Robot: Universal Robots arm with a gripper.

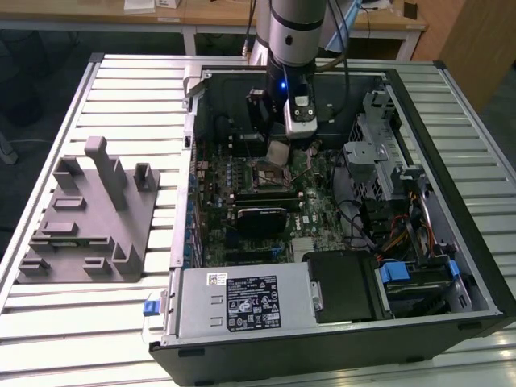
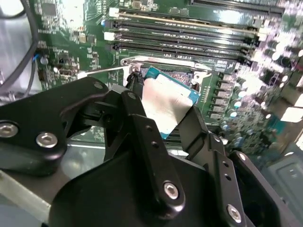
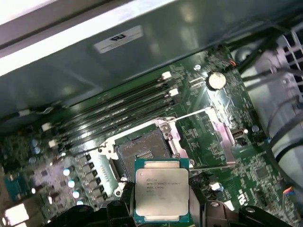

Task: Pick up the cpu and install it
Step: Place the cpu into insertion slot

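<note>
My pincer (image 2: 163,106) was closed on the cpu (image 1: 278,151) by opposite edges, likely sparing its contacts; it hung near the empty socket (image 1: 262,174), at one o'clock from it in the exterior view.

A robotics lab or workshop: an open PC case (image 1: 322,343) lies on a slatted metal bench (image 1: 121,89), a grey fixture (image 1: 89,218) at the exterior view's left, wooden desks (image 1: 218,16) beyond, a robot arm (image 1: 297,28) overhead

exterior view up high, tilted down across the open computer case (image 1: 322,348) on the surface (image 1: 121,89), both wrist views in tight over the motherboard (image 3: 222,142), second wrist view peering past the claw (image 2: 165,106), both catching the socket (image 3: 142,151) and cpu (image 3: 161,194)
</note>
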